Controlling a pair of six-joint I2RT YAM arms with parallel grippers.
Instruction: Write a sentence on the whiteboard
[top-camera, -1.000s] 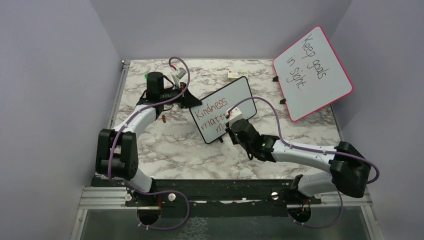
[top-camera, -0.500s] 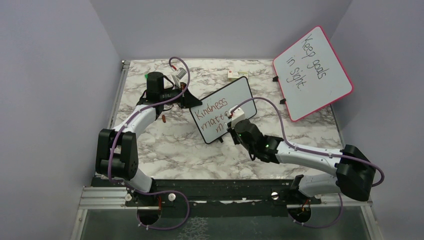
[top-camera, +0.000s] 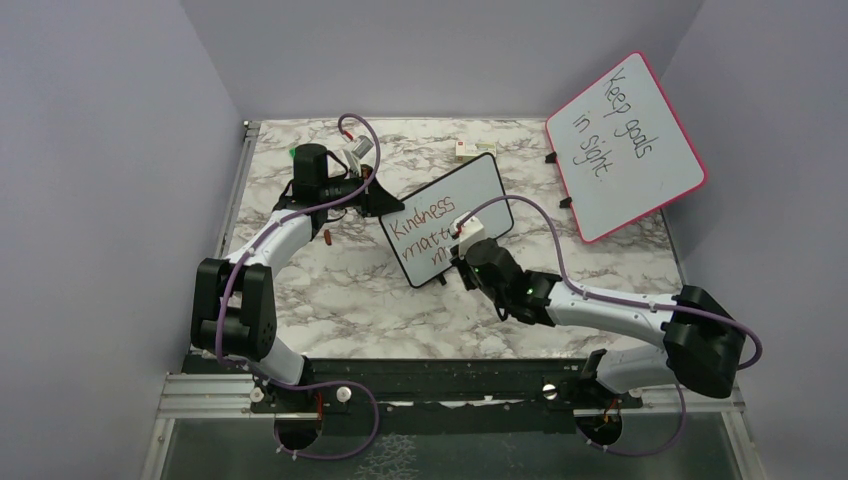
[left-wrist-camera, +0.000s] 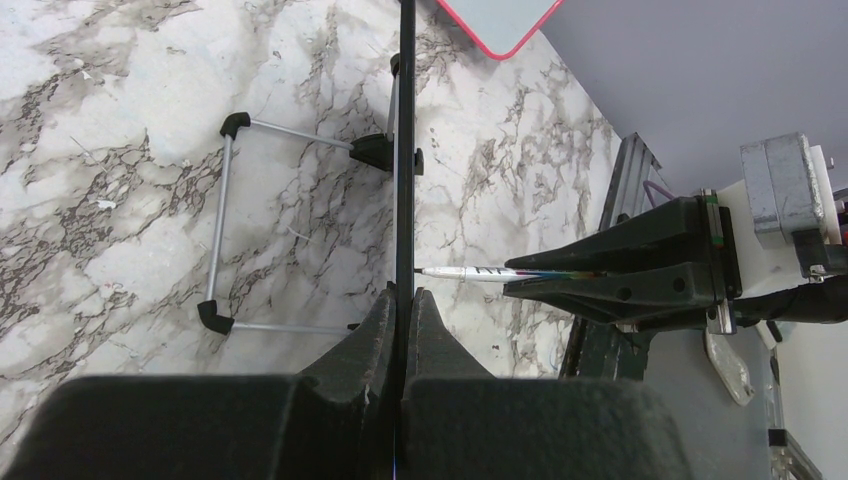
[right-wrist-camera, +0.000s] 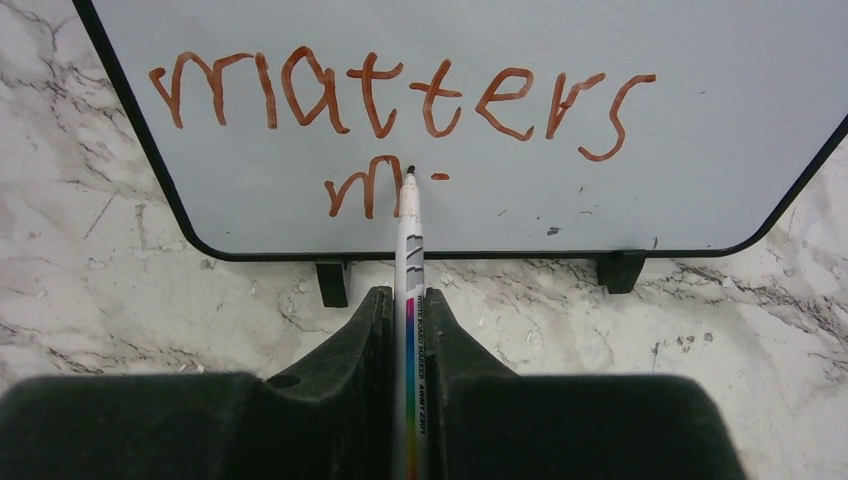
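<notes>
The right gripper (right-wrist-camera: 408, 305), clamped on the marker (right-wrist-camera: 410, 240), aims it straight ahead, tip at the whiteboard (right-wrist-camera: 650, 200), just right of where the sentence (right-wrist-camera: 400, 95) stops at "m". The left gripper (left-wrist-camera: 403, 300) pinches the board's edge.

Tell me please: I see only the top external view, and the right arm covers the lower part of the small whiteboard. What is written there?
Observer: In the right wrist view, the sentence shows "matters", and under it only an "m" and a small dash.
Operator: Does the marker touch the board?
Observer: Yes. In the left wrist view, the tip of the marker, gripped in the shut right pincer, meets the face of the whiteboard.
Operator: And how does the left pincer hold?
Observer: The left pincer is shut on the whiteboard's edge, which its camera sees edge-on.
</notes>
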